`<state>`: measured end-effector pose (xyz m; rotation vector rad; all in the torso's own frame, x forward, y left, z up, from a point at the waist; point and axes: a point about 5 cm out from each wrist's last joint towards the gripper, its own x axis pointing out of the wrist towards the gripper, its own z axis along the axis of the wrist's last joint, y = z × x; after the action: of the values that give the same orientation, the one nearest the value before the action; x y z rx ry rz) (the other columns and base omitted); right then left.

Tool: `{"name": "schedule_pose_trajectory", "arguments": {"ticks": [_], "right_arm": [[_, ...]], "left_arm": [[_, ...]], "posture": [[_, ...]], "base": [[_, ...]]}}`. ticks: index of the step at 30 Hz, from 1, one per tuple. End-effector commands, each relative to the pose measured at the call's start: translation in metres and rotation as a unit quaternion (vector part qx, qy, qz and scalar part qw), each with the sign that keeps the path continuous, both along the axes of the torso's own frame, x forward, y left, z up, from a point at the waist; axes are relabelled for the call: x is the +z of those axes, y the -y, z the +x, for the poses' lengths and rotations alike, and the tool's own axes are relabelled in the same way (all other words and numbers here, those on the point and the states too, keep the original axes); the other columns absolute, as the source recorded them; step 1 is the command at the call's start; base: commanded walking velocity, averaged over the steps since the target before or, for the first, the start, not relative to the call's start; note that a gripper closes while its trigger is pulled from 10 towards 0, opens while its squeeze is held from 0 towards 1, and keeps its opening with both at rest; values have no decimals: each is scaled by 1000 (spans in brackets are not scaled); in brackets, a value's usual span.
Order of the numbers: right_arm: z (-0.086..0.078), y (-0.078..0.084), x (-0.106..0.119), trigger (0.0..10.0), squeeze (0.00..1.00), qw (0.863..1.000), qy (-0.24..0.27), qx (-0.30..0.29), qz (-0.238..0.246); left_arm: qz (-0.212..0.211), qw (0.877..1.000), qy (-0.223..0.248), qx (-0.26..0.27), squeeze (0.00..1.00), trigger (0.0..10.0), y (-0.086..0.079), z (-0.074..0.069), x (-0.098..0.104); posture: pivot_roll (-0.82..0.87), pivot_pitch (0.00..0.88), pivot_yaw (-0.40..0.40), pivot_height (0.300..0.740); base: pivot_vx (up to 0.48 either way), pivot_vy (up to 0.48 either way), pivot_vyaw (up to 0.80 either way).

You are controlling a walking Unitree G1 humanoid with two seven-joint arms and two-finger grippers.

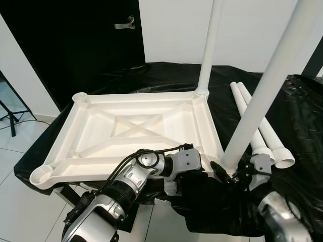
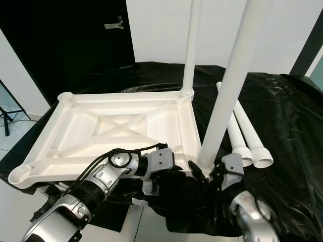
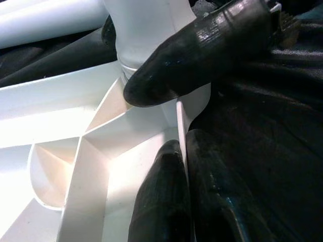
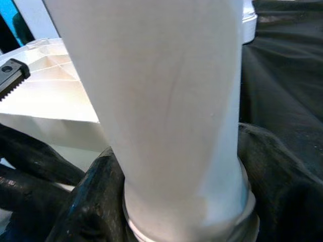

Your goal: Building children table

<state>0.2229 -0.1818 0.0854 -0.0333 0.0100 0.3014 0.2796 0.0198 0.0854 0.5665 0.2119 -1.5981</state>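
The white table top (image 1: 136, 126) lies upside down on a black-draped surface. One white leg (image 1: 209, 50) stands upright in its far right corner socket. A second leg (image 1: 267, 85) leans in the near right corner socket, and my right gripper (image 1: 229, 174) is shut around its base (image 4: 176, 151). My left gripper (image 1: 207, 174) is shut on the table top's near rim (image 3: 181, 126) right beside that socket, one finger (image 3: 161, 201) on each side of the wall. The near left socket (image 1: 43, 175) and the far left socket (image 1: 81, 97) hold nothing.
Two loose white legs (image 1: 262, 136) lie on the black sheet (image 1: 303, 116) to the right of the table top. A black door with a handle (image 1: 125, 23) and a white wall stand behind. Tiled floor and a tripod foot (image 1: 10, 118) are on the left.
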Motion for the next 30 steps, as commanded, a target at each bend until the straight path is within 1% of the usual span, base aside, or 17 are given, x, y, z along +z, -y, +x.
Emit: {"name": "schedule_pose_trajectory", "arguments": {"ticks": [1, 3, 8, 12, 13, 17, 18, 19, 20, 23, 24, 25, 26, 27, 28, 29, 30], "right_arm": [[0, 26, -5, 0, 0, 992, -12, -125, 0], [1, 26, -3, 0, 0, 984, -8, -176, 29], [1, 25, -2, 0, 0, 983, -6, -182, 32], [7, 20, 0, 0, 0, 979, 4, -202, 24], [8, 16, 0, 3412, 0, 982, 5, -190, 18], [8, 11, -1, 3412, 0, 984, 6, -177, 13], [11, 10, 4, 10000, 1000, 989, 16, -149, 11], [14, 10, 9, 10000, 1000, 992, 24, -120, 9], [14, 10, 9, 10000, 1000, 992, 24, -120, 9], [18, 10, 14, 10000, 1000, 995, 32, -90, 6], [18, 11, 15, 10000, 0, 998, 27, -50, -9], [18, 11, 15, 10000, 0, 998, 27, -50, -9], [18, 12, 15, 10000, 0, 1000, 19, -12, -16], [18, 12, 15, 10000, 0, 1000, 19, -12, -16], [16, 13, 14, 10000, 0, 999, 5, 22, -22], [16, 13, 14, 10000, 0, 999, 5, 22, -22], [14, 13, 12, 10000, 0, 998, -8, 52, -28]], "left_arm": [[98, 990, -105, 12, 0, 10000, -30, -23, -54], [95, 990, -105, 15, 0, 10000, -29, -23, -54], [96, 990, -106, 15, 0, 10000, -29, -23, -54], [100, 989, -105, 10, 0, 10000, -29, -23, -55], [100, 989, -105, 10, 0, 10000, -28, -23, -55], [100, 989, -105, 10, 0, 10000, -28, -22, -55], [101, 989, -104, 9, 0, 10000, -28, -23, -55], [102, 989, -104, 8, 0, 10000, -29, -23, -55], [102, 989, -104, 8, 0, 10000, -29, -23, -55], [103, 989, -104, 7, 0, 10000, -29, -23, -56], [103, 989, -104, 6, 0, 10000, -29, -24, -56], [103, 989, -104, 6, 0, 10000, -29, -24, -56], [103, 989, -104, 6, 0, 10000, -28, -24, -55], [103, 989, -104, 6, 0, 10000, -28, -24, -55], [102, 989, -104, 5, 0, 10000, -27, -24, -55], [102, 989, -104, 5, 0, 10000, -27, -24, -55], [101, 989, -104, 4, 0, 10000, -26, -24, -55]], "posture": [[200, 0, -19, 740], [194, 0, -20, 740], [192, 0, -19, 740], [177, 0, -8, 740], [177, 0, -4, 740], [177, 0, -4, 740], [170, 0, 2, 740], [168, 0, 2, 740], [168, 0, 2, 740], [167, 0, 2, 740], [164, 0, 1, 740], [164, 0, 1, 740], [164, 0, -2, 740], [164, 0, -2, 740], [163, 0, -2, 740], [163, 0, -2, 740], [163, 0, -2, 740]], "base": [[0, 0, 0], [0, 0, 0], [0, 0, 0], [0, 0, 0], [0, 0, 0], [0, 0, 0], [0, 0, 0], [0, 0, 0], [0, 0, 0], [0, 0, 0], [0, 0, 0], [0, 0, 0], [0, 0, 0], [0, 0, 0], [0, 0, 0], [0, 0, 0], [0, 0, 0]]}}
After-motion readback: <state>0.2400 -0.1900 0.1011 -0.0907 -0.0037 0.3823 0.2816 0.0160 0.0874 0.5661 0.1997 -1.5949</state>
